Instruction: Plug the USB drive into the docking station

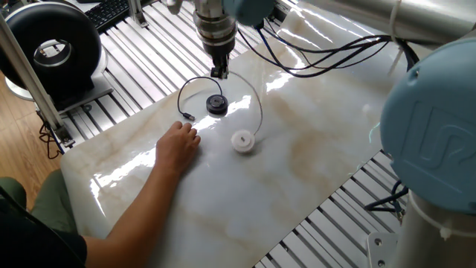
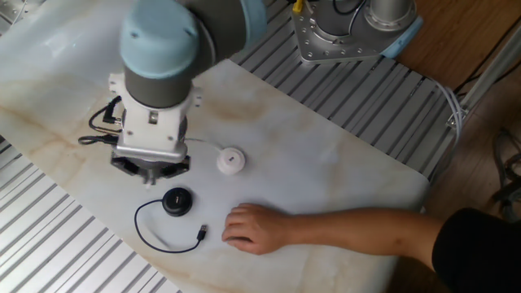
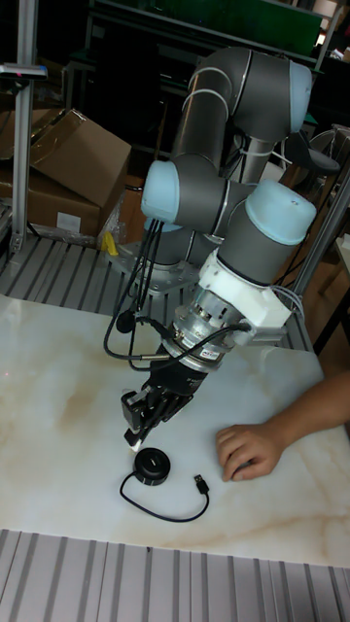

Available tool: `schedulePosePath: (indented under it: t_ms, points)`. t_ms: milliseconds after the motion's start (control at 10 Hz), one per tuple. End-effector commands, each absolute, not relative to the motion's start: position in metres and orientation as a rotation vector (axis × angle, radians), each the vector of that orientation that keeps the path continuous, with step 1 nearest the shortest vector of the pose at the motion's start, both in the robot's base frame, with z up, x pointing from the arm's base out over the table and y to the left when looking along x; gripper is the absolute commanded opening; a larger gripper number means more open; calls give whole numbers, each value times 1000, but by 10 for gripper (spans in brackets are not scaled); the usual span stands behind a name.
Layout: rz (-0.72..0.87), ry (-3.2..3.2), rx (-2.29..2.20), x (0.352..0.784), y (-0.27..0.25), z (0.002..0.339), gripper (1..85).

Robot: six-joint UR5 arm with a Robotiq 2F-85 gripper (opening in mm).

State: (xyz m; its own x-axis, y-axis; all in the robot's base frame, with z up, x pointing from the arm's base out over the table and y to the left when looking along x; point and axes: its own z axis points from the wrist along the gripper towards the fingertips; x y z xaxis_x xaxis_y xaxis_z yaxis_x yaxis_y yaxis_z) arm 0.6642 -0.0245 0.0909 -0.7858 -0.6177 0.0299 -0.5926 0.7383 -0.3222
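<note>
The docking station, a black round puck, lies on the marble table; its black cable loops round to a dark plug. The USB drive, a white round puck, lies to its right. A thin white cable arcs from it up to my gripper. My gripper hangs above and just behind the docking station, shut on the white cable's plug. In the tall fixed view my gripper shows a white tip just over the docking station. The USB drive sits beside the wrist.
A person's hand rests loosely curled on the table near the dark plug, the arm reaching in from the edge. A black ring-shaped device stands at the back left on the slatted frame. Robot cables trail over the far side.
</note>
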Motion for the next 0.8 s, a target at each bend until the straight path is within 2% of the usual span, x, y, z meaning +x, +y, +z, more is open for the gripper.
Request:
schedulePosePath:
  t_ms: [0,300,500,700]
  points:
    - [-655,2804,-903,680,-39,103,13]
    - [-868,2673,-831,702,-56,125,13]
    - [-873,2659,-740,703,-52,125,13]
    - [-968,2593,-742,710,-60,136,13]
